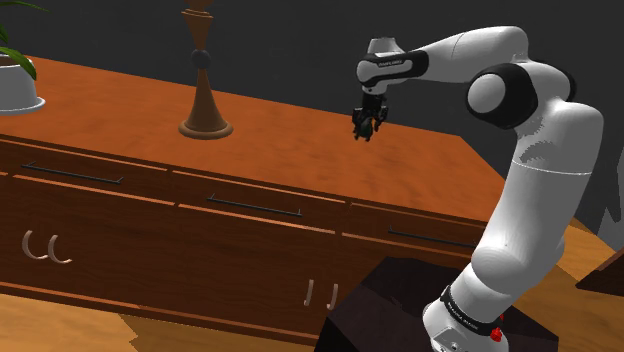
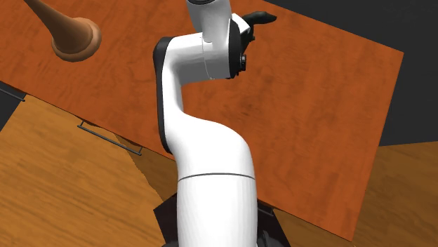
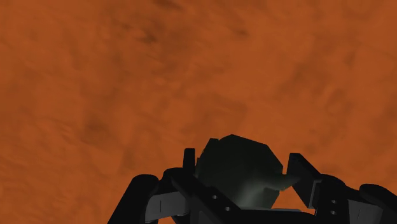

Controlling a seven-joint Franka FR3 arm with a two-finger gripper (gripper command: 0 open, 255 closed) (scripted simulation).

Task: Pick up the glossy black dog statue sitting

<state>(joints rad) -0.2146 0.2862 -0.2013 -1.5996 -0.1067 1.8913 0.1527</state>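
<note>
- Dog statue (image 3: 232, 181): dark, faceted and glossy; in the wrist view we see it sitting between the two black fingers (image 3: 189, 160).
- Tool (image 3: 242, 156): closed on the statue, with a finger pressed against each flank.
- In the shoulder view the tool (image 1: 366, 126) hangs over the orange-brown wooden tabletop (image 1: 300, 140) with a dark lump at its tip. It looks clear of the wood, though we can't tell the gap for certain.
- Arm (image 1: 530, 190): white, rising from the dark stand (image 1: 400, 300) at the shoulder view's lower right and reaching up and left.
- In the second exterior view we look down past the arm (image 2: 203, 147) onto the tabletop (image 2: 309, 105).
- Turned wooden post (image 1: 205, 105): upright on a round base, well apart from the tool, toward the shoulder view's left. Its base also shows in the second exterior view (image 2: 74, 36).
- White pot (image 1: 15, 88) with green leaves stands at the shoulder view's left edge.
- Drawer fronts below the tabletop carry thin dark handles (image 1: 255, 207).
</note>
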